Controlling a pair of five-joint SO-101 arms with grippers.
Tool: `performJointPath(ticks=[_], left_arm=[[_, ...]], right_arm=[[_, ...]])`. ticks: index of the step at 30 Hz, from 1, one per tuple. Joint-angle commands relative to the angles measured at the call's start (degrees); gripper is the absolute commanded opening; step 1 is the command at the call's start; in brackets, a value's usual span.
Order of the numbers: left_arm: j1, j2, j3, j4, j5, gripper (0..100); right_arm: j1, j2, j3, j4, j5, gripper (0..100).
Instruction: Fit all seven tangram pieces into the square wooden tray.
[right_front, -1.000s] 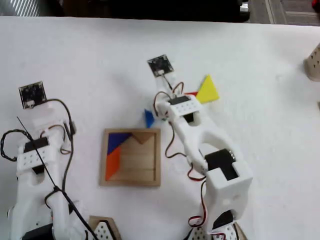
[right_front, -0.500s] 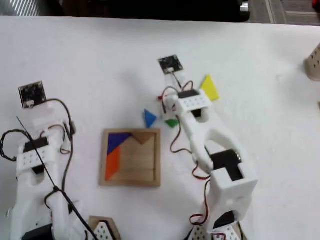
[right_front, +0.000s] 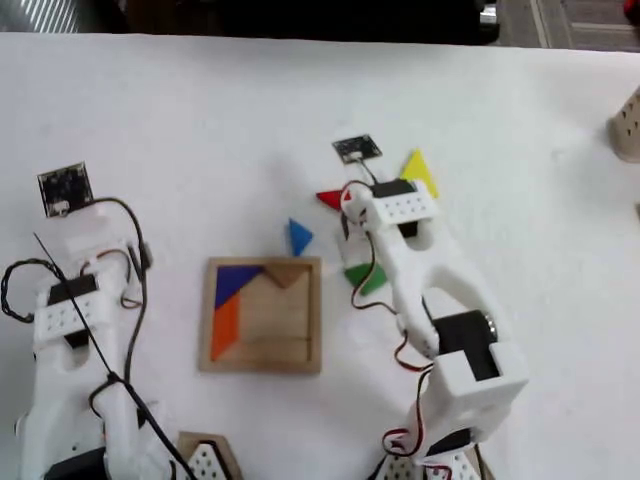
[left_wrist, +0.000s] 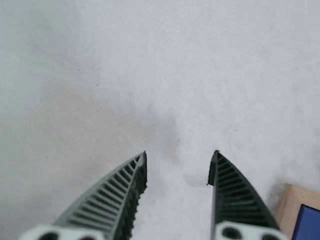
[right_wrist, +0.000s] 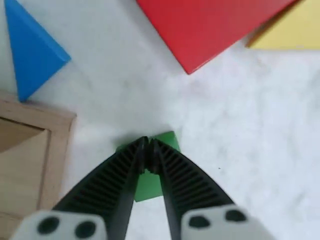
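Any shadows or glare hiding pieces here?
High view: even light, no glare on the tray. Left wrist view: soft shadow on the table ahead of the left gripper. Right wrist view: faint shadow by the right gripper; green piece plainly lit.

Bright, even light washes the white desk (right_front: 200, 120) nearly flat. A soft, dim shadow lies just ahead of the left end effector (left_wrist: 180, 156); a fainter one sits beneath the right end effector (right_wrist: 148, 144).

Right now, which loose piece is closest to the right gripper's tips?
The green piece, lying right at the tips of the right gripper. The blue triangle, the red piece and the yellow piece all lie farther off.
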Motion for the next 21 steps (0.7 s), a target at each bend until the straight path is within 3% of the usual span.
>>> performJointPath(ticks=[1,8,16,21], left_arm=[[-0.57,0.04,-1.93,-1.67,-0.26,21],[-0.57,0.04,-1.93,-1.76,-0.26,21],[-0.48,0.04,-1.93,-1.76,-0.26,21],[-0.57,0.04,-1.93,-1.76,-0.26,21]], right_arm=[[1.54,-4.00,0.35,1.36,-0.53,1.7],[1.54,-17.71,9.49,2.15,1.76,2.5],[-2.51,-22.90,18.73,-4.97,2.64,27.1],[-4.88,-19.03,17.85,-5.67,2.64,28.3]])
